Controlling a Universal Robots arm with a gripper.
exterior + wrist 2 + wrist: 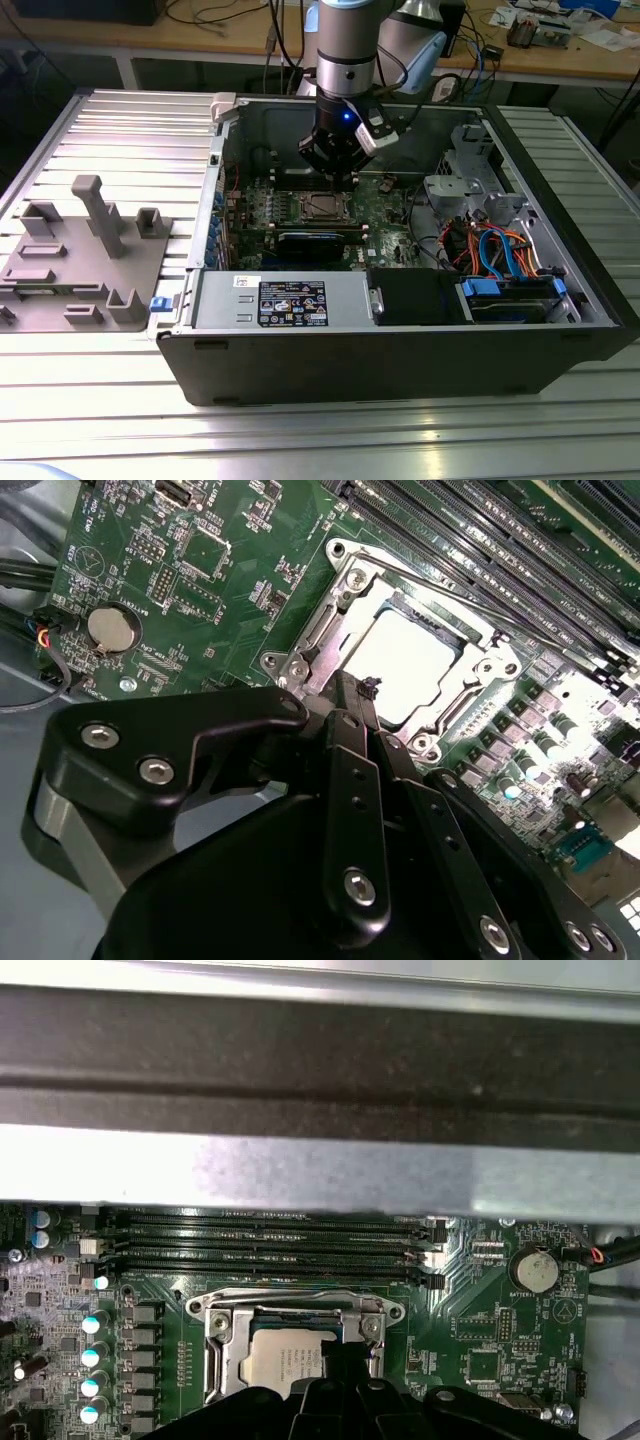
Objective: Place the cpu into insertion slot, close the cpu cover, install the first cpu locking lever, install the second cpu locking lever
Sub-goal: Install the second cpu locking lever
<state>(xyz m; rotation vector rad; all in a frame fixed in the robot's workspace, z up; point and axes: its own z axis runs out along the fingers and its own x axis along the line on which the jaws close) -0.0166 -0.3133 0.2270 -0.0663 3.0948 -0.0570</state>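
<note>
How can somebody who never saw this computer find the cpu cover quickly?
Look inside the open computer case at the green motherboard. Near its middle, beside the long black memory slots, sits the cpu cover: a silver metal frame lying around the pale square cpu, the only shiny framed window there.

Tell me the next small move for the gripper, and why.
Probably a short push down on the lever. The cpu already sits in the socket with the cover closed around it, and the gripper rests at the cover's edge, apparently on a locking lever; whether that lever is latched cannot be told.
</note>
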